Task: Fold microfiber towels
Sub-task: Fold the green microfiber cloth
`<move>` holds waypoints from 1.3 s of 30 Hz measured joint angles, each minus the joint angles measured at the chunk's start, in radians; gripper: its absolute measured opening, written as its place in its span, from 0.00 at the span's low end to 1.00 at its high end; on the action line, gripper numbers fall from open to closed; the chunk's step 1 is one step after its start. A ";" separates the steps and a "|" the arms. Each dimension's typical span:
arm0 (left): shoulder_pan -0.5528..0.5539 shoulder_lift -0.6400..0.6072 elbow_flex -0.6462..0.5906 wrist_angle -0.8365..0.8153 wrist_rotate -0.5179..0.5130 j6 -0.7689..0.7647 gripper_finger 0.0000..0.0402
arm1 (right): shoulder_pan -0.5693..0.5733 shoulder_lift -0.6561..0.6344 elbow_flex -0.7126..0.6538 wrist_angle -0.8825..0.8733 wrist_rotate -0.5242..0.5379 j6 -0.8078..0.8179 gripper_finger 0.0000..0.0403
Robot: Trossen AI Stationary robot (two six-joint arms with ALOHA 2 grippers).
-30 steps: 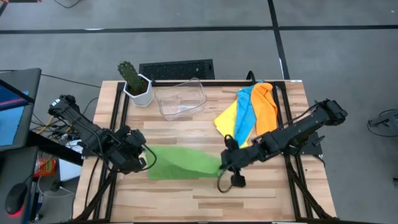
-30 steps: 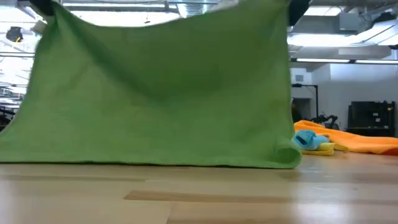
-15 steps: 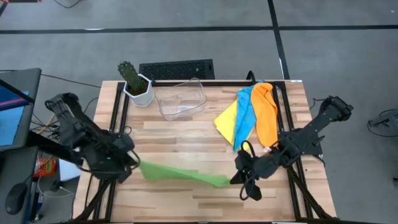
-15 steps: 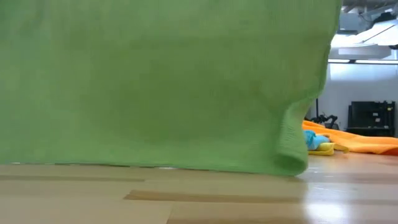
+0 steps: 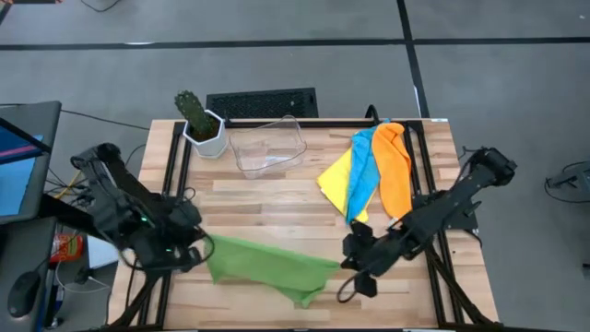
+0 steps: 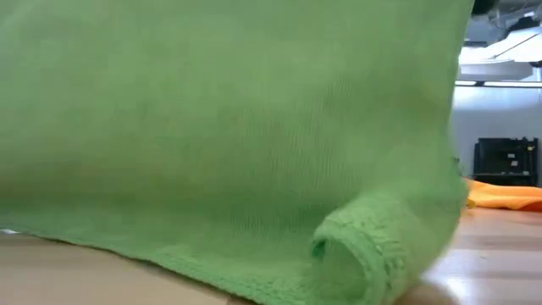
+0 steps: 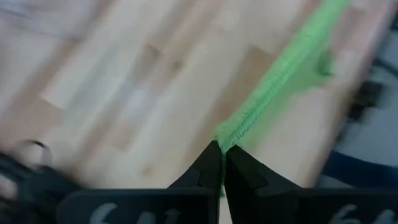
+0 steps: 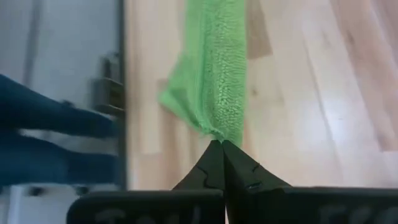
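A green microfiber towel (image 5: 267, 267) is stretched between my two grippers near the table's front edge. It fills the low view (image 6: 220, 127), with its lower edge on the wood and one lower corner (image 6: 356, 263) curled up. My left gripper (image 5: 205, 251) is shut on the towel's left end and my right gripper (image 5: 346, 263) on its right end. Yellow (image 5: 334, 175), light blue (image 5: 362, 171) and orange (image 5: 395, 166) towels lie overlapping at the table's far right. My left gripper pinches the towel's stitched upper edge at its left corner (image 7: 235, 132) between its two fingers, slanting down from the table's left side. The cloth hangs below the hold. My right gripper pinches the bunched upper right corner (image 8: 214, 127) between its two fingers, slanting down from the right. The towel runs from there toward the other arm, and its lower edge lies on the table.
A clear plastic bin (image 5: 267, 146) and a potted cactus (image 5: 198, 120) stand at the far edge, with a dark keyboard (image 5: 261, 101) behind them. Bare wood lies between the green towel and the bin.
Both grippers have carried the green towel toward the table's near edge, staying shut on it, and the right wrist has rolled. The towel has swung nearer the low camera. Its lower part now trails on the table on the near side, with one lower corner curled.
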 joint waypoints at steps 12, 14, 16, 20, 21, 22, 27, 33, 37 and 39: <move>0.156 -0.003 -0.422 0.002 -0.179 0.019 0.00 | -0.207 0.158 0.000 -0.113 -0.011 -0.166 0.03; 0.182 -0.005 -0.468 0.027 -0.211 0.014 0.00 | -0.239 0.156 0.000 -0.134 0.004 -0.163 0.03; 0.206 -0.005 -0.508 0.062 -0.237 0.036 0.00 | -0.259 0.156 0.000 -0.129 0.015 -0.164 0.03; 0.257 -0.005 -0.570 0.104 -0.275 0.094 0.00 | -0.284 0.154 -0.001 -0.087 0.013 -0.203 0.03; 0.266 -0.005 -0.584 0.129 -0.272 0.102 0.00 | -0.287 0.157 -0.001 -0.055 -0.012 -0.228 0.03; 0.270 -0.005 -0.596 0.164 -0.266 0.106 0.00 | -0.284 0.159 -0.001 -0.025 -0.034 -0.246 0.03; 0.259 -0.005 -0.654 0.341 -0.213 0.143 0.00 | -0.254 0.193 -0.002 0.123 -0.066 -0.248 0.03; 0.234 -0.005 -0.665 0.401 -0.198 0.146 0.00 | -0.227 0.265 0.000 0.313 -0.137 -0.240 0.03; 0.217 -0.009 -0.665 0.400 -0.154 0.149 0.00 | -0.205 0.322 -0.001 0.396 -0.154 -0.215 0.03; 0.208 -0.016 -0.662 0.396 -0.117 0.154 0.00 | -0.198 0.343 -0.001 0.431 -0.161 -0.198 0.03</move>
